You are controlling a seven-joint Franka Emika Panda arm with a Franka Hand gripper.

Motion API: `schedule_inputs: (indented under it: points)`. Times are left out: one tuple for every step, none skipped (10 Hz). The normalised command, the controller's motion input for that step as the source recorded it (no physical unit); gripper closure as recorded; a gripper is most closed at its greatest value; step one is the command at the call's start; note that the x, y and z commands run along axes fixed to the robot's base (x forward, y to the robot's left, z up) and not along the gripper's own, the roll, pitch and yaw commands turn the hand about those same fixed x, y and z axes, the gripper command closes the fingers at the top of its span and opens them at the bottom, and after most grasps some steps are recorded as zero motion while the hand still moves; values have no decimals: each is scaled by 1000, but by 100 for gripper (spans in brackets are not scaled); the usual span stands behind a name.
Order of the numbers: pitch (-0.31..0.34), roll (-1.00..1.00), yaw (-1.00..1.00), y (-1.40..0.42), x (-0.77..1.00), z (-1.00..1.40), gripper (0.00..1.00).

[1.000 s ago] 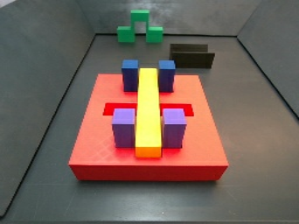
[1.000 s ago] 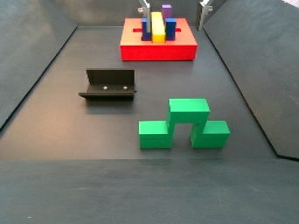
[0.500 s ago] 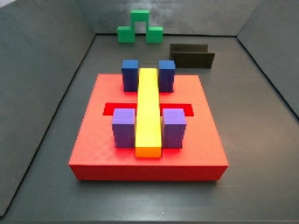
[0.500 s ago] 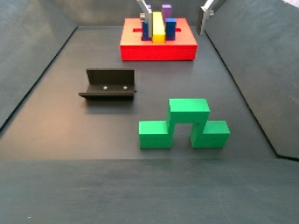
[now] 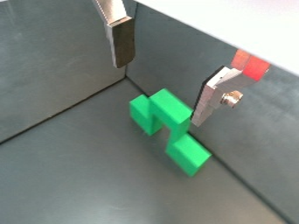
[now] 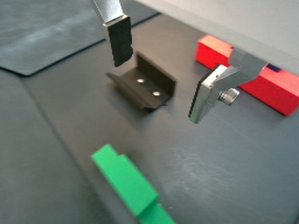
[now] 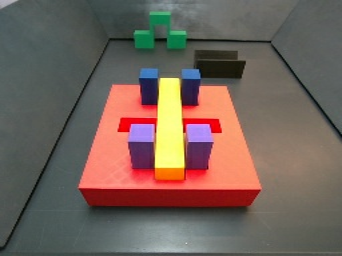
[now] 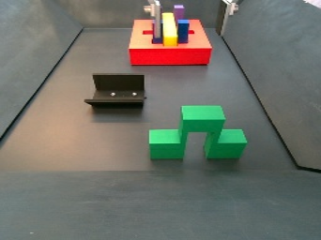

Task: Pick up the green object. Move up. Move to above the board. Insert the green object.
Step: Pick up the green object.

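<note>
- Hovering with its silver fingers spread and empty, the gripper [image 5: 163, 74] hangs above the bright green bridge-shaped plastic piece [image 5: 167, 129]; closing off-centre could tip it.
- Standing near the green piece, the dark L-shaped fixture [image 6: 145, 83] risks a knock.
- Lying far from the large red square board [image 7: 170, 148], the green piece [image 7: 159, 32] faces a long carry, where a weak grip could slip.

Gripper [image 5: 163, 63]: hung in the air with nothing between its fingers; seen in both wrist views [image 6: 162, 68]
Jaws: stood wide apart
Fingers [image 5: 121, 39]: flat silver plates with dark pads; one reached down from the frame edge, its dark pad facing inward; its mate [image 5: 214, 94] stood tilted, with a small silver screw at its side
Fingers in a wrist view [image 6: 118, 35]: same spread; the silver plate [image 6: 209, 94] leaned outward, apart from the dark-padded one
Side views: only two small silver tips showed at the top edge [image 8: 231, 6]; the arm itself was out of view
Contact: fingers touched nothing
</note>
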Motion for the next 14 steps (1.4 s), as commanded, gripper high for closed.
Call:
schedule_inputs:
  points:
    - [29, 80, 103, 463, 460, 0, 0]
    - [26, 0, 0, 663, 311, 0, 0]
    - [0, -139, -11, 703, 337, 0, 0]
    - [0, -149, -91, 577, 437, 0, 0]
    - [0, -171, -226, 511, 480, -54, 0]
    - [0, -99, -249, 374, 223, -137, 0]
    - [0, -14, -283, 203, -26, -151, 0]
    - [-57, 0, -317, 0, -517, -169, 0]
    - [-86, 0, -283, -6, -540, -129, 0]
    - [-104, 10, -240, -49, -523, -117, 0]
    - [-131, 0, -183, -3, -434, -154, 0]
    - [-211, -29, -66, 0, -157, -134, 0]
    - [-193, 0, 0, 11, 0, -214, 0]
    - [-173, 0, 0, 29, 191, -311, 0]
